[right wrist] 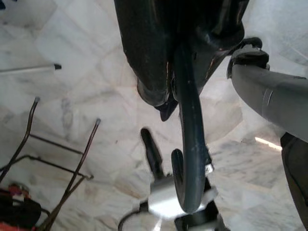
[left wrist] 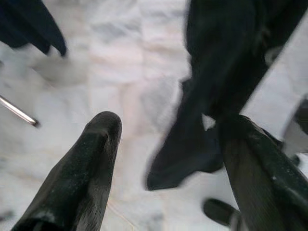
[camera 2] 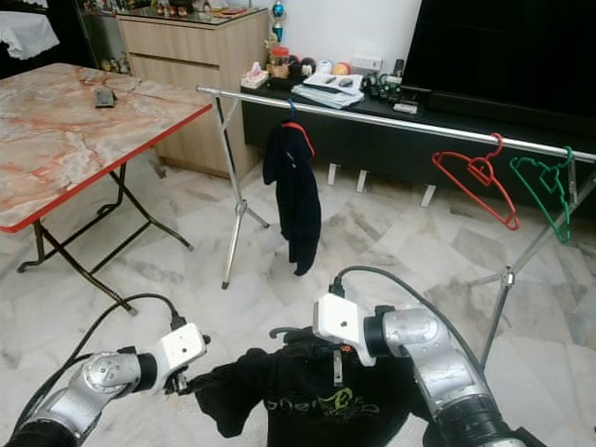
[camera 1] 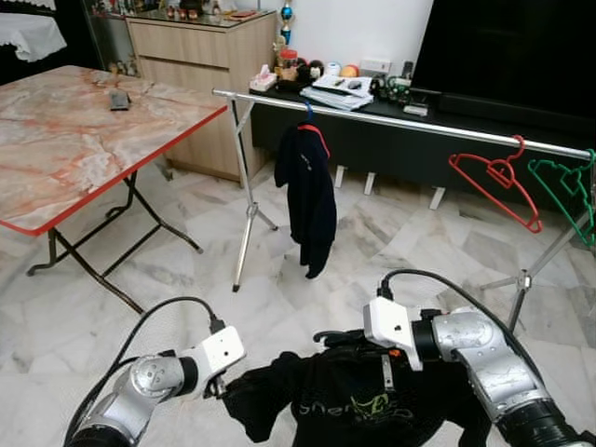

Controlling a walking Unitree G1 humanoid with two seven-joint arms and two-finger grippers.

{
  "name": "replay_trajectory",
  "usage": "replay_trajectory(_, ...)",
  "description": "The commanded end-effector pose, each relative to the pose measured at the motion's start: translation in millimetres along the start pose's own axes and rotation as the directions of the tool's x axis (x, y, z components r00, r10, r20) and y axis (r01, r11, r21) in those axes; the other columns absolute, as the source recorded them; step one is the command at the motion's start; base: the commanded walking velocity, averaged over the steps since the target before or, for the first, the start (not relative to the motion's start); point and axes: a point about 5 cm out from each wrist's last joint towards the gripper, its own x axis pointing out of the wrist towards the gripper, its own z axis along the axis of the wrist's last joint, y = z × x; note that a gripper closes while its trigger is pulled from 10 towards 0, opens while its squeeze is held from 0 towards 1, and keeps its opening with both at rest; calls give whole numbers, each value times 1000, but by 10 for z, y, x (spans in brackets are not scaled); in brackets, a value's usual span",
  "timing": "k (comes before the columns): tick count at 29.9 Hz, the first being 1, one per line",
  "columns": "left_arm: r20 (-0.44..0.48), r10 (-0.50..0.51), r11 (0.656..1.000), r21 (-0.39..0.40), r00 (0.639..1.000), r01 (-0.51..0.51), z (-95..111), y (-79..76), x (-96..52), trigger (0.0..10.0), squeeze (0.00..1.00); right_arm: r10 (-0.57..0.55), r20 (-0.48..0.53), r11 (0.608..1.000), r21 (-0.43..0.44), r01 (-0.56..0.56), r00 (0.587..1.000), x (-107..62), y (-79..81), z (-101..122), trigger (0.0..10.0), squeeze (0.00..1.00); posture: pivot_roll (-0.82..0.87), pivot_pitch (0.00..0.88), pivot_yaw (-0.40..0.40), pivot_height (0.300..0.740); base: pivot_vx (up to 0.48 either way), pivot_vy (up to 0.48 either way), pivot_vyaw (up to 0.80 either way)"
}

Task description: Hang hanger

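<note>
Right gripper [right wrist: 159, 91] clamps the dark plastic hanger [right wrist: 190, 159] at its hook neck; limp black printed T-shirt [camera 1: 358, 410] hangs low. Left gripper [left wrist: 163, 168], fingers apart, touches a sleeve. Light, floppy load; hold the stiff hook. Silver clothes rail [camera 1: 391, 119] stands beyond.

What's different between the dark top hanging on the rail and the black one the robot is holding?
The dark top on the rail already hangs on a hanger with a red neck, drooping straight down. The black shirt in the robot's arms sits low before it, spread between the right pincer, which grips its dark hanger hook, and the left pincer at its edge. It carries a green print; the hung one looks plain. Both are dark garments.
</note>
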Motion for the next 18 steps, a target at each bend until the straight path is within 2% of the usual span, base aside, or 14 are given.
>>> replay_trajectory(1, -4, -26, 999, -35, 1000, 26, -25, -5, -14, 10000, 0, -13, 32, 999, -41, 14, 999, -43, -48, 123, 10000, 0, 101, 0, -46, 740, 0, 0, 0)
replay_trajectory(8, -19, -34, 999, -21, 999, 34, -42, -8, -10, 10000, 0, 5, 63, 998, -59, -1, 998, -64, -34, 226, 10000, 0, 94, 0, -42, 740, 0, 0, 0)
replay_trajectory(14, -26, -44, 998, -55, 999, 43, -93, -38, 0, 10000, 0, 3, 75, 997, -76, 3, 997, -126, -39, 307, 10000, 0, 85, 0, -39, 740, 0, 0, 0)
replay_trajectory(15, -25, -45, 997, -63, 999, 43, -99, -42, 0, 8471, 0, 1, 75, 997, -78, 5, 997, -133, -44, 312, 10000, 0, 84, 0, -39, 740, 0, 0, 0)
replay_trajectory(16, -25, -46, 997, -69, 999, 44, -106, -46, 0, 4118, 0, -2, 75, 997, -79, 8, 997, -140, -49, 316, 10000, 0, 84, 0, -39, 740, 0, 0, 0)
replay_trajectory(17, -25, -46, 997, -69, 999, 44, -106, -46, 0, 4118, 0, -2, 75, 997, -79, 8, 997, -140, -49, 316, 10000, 0, 84, 0, -39, 740, 0, 0, 0)
replay_trajectory(18, -28, -51, 997, -67, 998, 49, -114, -55, 0, 0, 0, -3, 74, 997, -78, 8, 997, -143, -48, 318, 10000, 0, 86, 0, -38, 740, 0, 0, 0)
